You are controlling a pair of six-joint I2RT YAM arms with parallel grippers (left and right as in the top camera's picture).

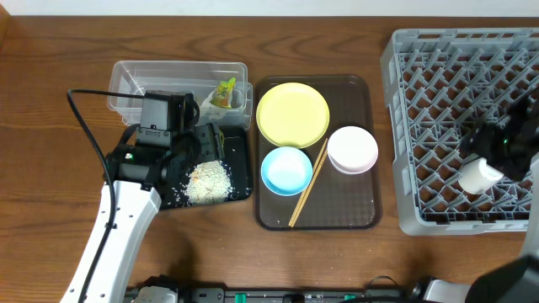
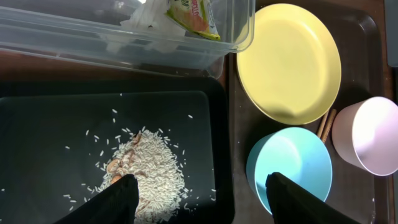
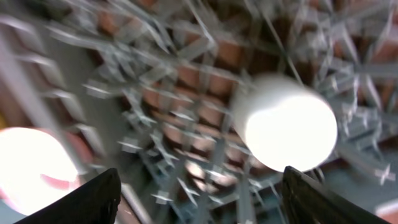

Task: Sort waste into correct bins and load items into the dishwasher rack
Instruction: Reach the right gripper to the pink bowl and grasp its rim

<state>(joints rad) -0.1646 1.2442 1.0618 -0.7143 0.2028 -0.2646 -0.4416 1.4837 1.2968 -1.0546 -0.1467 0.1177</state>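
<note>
The green-and-white wrapper (image 1: 224,91) (image 2: 193,15) lies in the clear tub (image 1: 126,80) (image 2: 62,37). The rice scraps (image 1: 208,181) (image 2: 152,168) lie heaped in the black tray (image 1: 240,160) (image 2: 50,124). My left gripper (image 1: 198,141) (image 2: 202,196) is open and empty, over the black tray. The yellow plate (image 1: 292,114) (image 2: 289,62), blue bowl (image 1: 286,170) (image 2: 289,165), pink bowl (image 1: 352,150) (image 2: 367,134) and chopsticks (image 1: 309,183) (image 2: 326,124) sit on the brown serving tray. The white cup (image 1: 480,175) (image 3: 286,121) lies in the grey rack (image 1: 404,84) (image 3: 155,93). My right gripper (image 1: 490,160) (image 3: 199,196) is open just above it.
The brown serving tray (image 1: 362,210) lies between the black tray and the rack. A black cable (image 1: 84,126) loops left of my left arm. The right wrist view is blurred.
</note>
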